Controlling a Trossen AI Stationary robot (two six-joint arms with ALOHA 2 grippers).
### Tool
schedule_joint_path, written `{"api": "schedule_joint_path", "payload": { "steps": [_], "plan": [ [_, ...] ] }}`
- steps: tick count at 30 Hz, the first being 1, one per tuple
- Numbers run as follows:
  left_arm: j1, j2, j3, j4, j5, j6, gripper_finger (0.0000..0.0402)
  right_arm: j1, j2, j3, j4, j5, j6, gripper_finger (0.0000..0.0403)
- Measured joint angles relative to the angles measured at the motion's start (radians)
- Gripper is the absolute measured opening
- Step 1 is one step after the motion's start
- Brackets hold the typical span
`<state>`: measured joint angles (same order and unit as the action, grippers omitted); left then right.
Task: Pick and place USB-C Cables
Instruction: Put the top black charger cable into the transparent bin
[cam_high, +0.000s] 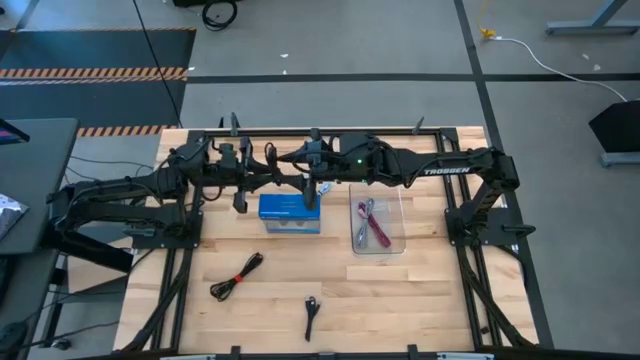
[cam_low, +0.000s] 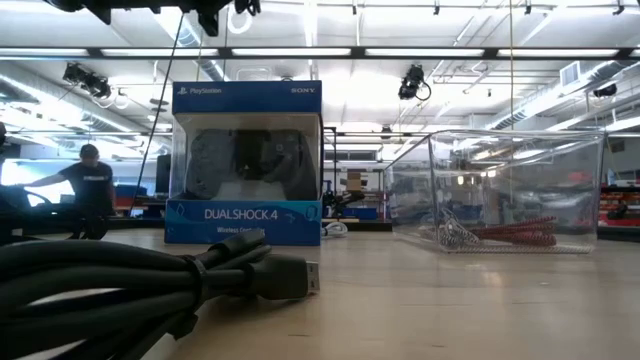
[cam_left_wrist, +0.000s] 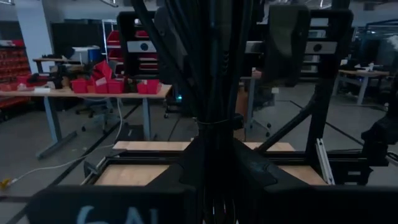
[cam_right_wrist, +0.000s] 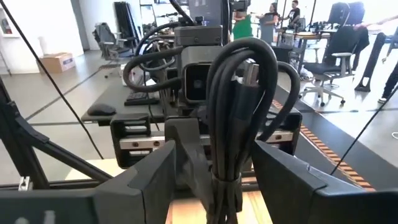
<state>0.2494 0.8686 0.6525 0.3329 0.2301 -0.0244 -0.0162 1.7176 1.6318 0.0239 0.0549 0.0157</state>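
A black USB-C cable bundle (cam_right_wrist: 239, 106) stands upright in the air above the far middle of the table, and my left gripper (cam_high: 297, 183) is shut on it. My right gripper (cam_high: 318, 186) faces it and is open, one finger (cam_right_wrist: 152, 177) on each side of the bundle with gaps showing. Two more black cables (cam_high: 236, 277) (cam_high: 311, 315) lie on the near part of the table. A magenta cable (cam_high: 381, 228) and a grey cable (cam_high: 362, 220) lie in the clear tray (cam_high: 398, 232). My left gripper pinches the black bundle between its two fingers near the tie band (cam_left_wrist: 214, 122). The fingers come in level from the table's left side and lie across the bundle. The bundle stands upright, its loops (cam_left_wrist: 208, 56) above the fingers, lifted clear of the table.
A blue controller box (cam_high: 290, 213) stands upright just nearer than both grippers, with the clear tray to its right. Bare wood lies along the near edge around the two loose cables. The dark table frame (cam_high: 470, 260) runs along both sides.
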Motion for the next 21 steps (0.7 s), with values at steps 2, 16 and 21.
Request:
{"api": "schedule_joint_path", "payload": {
  "steps": [2,16,21],
  "plan": [
    [-0.004,0.010,0.000,0.020,0.001,-0.006,0.0057,0.000,0.000,0.000,0.002,-0.004,0.000,0.0217],
    [-0.072,0.069,0.000,0.129,0.001,-0.018,0.0057,-0.013,0.000,0.000,0.005,-0.015,-0.008,0.0217],
    [-0.075,0.123,0.006,0.165,0.006,-0.022,0.0057,-0.013,0.000,0.000,0.004,-0.054,0.014,0.0217]
  ]
}}
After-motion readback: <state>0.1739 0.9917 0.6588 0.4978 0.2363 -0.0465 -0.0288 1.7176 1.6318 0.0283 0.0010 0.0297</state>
